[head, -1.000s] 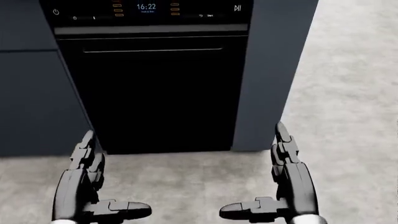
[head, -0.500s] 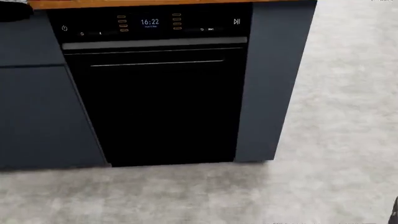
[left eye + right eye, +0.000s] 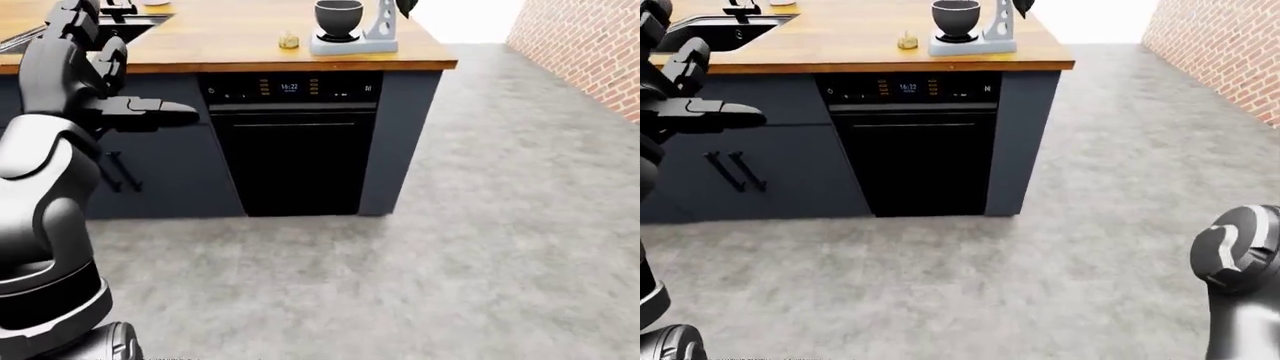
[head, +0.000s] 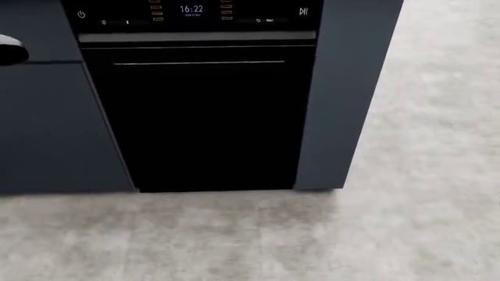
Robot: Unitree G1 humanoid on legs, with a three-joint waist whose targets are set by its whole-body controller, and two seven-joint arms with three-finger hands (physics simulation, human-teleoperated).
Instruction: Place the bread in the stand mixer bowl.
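A small tan piece of bread (image 3: pixel 289 40) lies on the wooden counter (image 3: pixel 220 37), just left of the stand mixer. The grey stand mixer (image 3: pixel 372 34) holds a dark bowl (image 3: pixel 338 16) on its base. My left hand (image 3: pixel 118 79) is raised at the left-eye view's upper left, fingers spread and thumb pointing right, holding nothing, well left of the bread. In the head view only a pale fingertip (image 4: pixel 11 54) shows at the left edge. Of my right arm, just a rounded joint (image 3: pixel 1238 259) appears at the right-eye view's lower right; its hand is out of sight.
A black oven (image 3: pixel 293 150) with a lit clock panel sits under the counter between dark blue cabinets (image 3: pixel 160 172). A sink (image 3: pixel 725 30) is set into the counter at the left. Grey floor (image 3: pixel 450 247) spreads to the right, toward a brick wall (image 3: pixel 590 45).
Both hands, low in the head view a second ago, have left its bottom edge. The left hand has risen to counter height. The head view tilted up, then down.
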